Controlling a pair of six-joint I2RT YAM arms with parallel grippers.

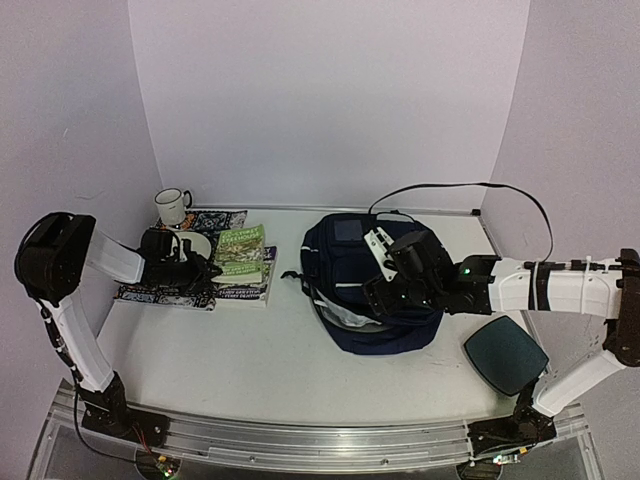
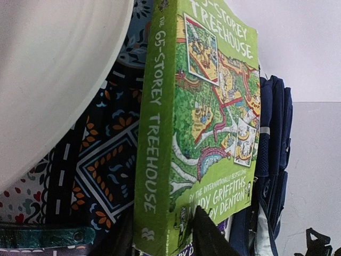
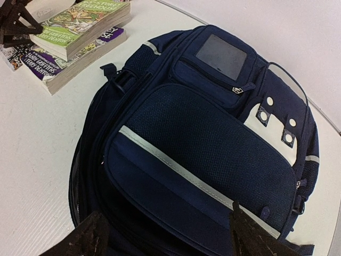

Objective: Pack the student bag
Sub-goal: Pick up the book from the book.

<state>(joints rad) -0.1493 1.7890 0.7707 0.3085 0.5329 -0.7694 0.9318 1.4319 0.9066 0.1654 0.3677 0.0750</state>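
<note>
Fetching a book (image 2: pixel 202 117) for the bag (image 3: pixel 202 138)
The right hand (image 3: pixel 166 232) hangs spread, empty, over the bag on the desk (image 1: pixel 250 350); the left hand (image 2: pixel 165 233) straddles the book — grip uncertain from here — pinch squarely across the spine, then lift level.

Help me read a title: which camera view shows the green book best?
Left wrist: the green book fills the frame, with spine and cover lettering legible. Top external shows it small, lying on another book. Right wrist catches it in the top left corner, small and at an angle.
</note>
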